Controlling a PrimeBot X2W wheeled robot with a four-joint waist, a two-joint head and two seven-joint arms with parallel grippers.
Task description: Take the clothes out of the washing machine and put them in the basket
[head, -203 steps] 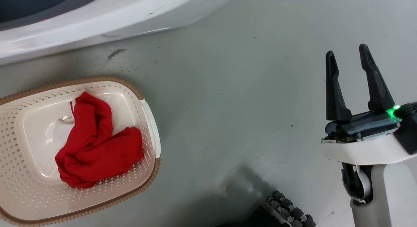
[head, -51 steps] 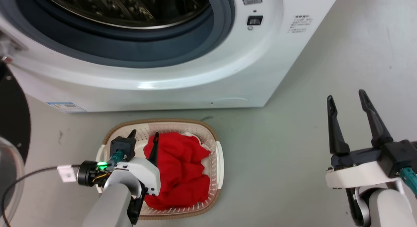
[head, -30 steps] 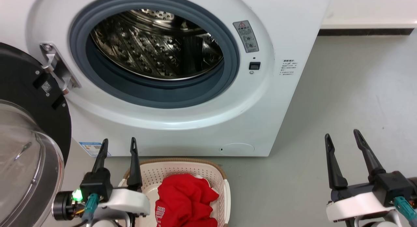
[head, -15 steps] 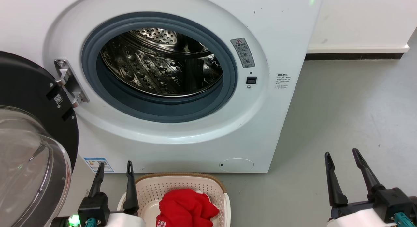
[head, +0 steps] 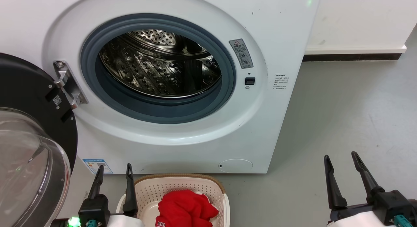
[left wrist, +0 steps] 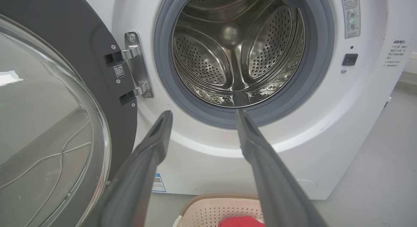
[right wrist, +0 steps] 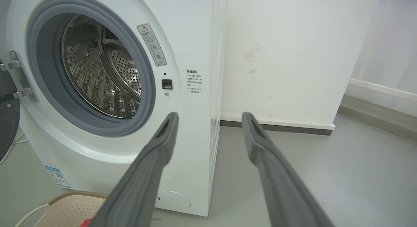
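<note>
The white washing machine (head: 277,34) faces me with its porthole open; I see bare perforated steel in the drum (head: 153,67) (left wrist: 234,54). Red clothes (head: 185,210) lie bunched in the cream basket (head: 156,188) on the floor below the machine. My left gripper (head: 115,170) is open at the bottom left, just left of the basket, holding nothing. My right gripper (head: 340,158) is open at the bottom right over bare floor. In the left wrist view the open left gripper (left wrist: 202,114) points at the porthole's lower rim; the right gripper (right wrist: 210,117) points at the machine's right edge.
The machine's black-rimmed glass door (head: 29,148) hangs swung open at the left, close to my left arm. Grey floor (head: 352,106) stretches to the right of the machine, up to a white wall (head: 358,18) with a dark skirting strip.
The head camera has risen from the basket to the machine front. More red fabric lies in the basket than at first. My left gripper came up out of the basket, open.
</note>
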